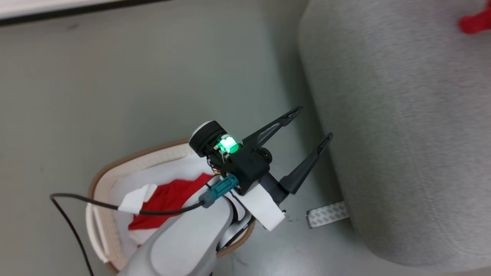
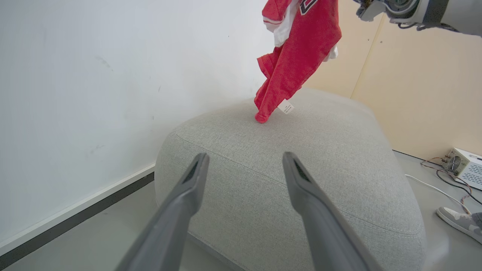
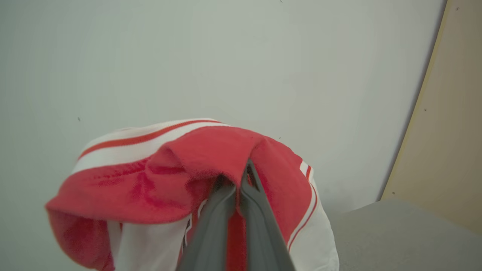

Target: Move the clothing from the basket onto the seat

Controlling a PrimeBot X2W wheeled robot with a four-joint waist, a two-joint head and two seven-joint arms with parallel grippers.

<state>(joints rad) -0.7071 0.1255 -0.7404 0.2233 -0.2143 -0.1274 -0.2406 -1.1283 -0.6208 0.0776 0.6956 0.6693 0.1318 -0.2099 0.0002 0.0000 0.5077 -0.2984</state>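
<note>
While the right gripper (image 3: 241,178) clamps the clothing (image 2: 301,49) over the seat (image 2: 339,150), lowering and letting go should come next; the left gripper (image 1: 312,123) gapes empty.

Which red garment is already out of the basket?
The hanging garment pinched in the right gripper, above the seat; the other red garment lies in the basket.

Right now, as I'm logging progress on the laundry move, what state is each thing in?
left gripper: open, empty.
right gripper: shut on the red sports garment.
red sports garment: lifted, hanging over the grey seat, lowest corner at or just above the fabric.
basket: upright on the floor, holding red and white clothing.
grey seat: garment over it, not yet released.
</note>
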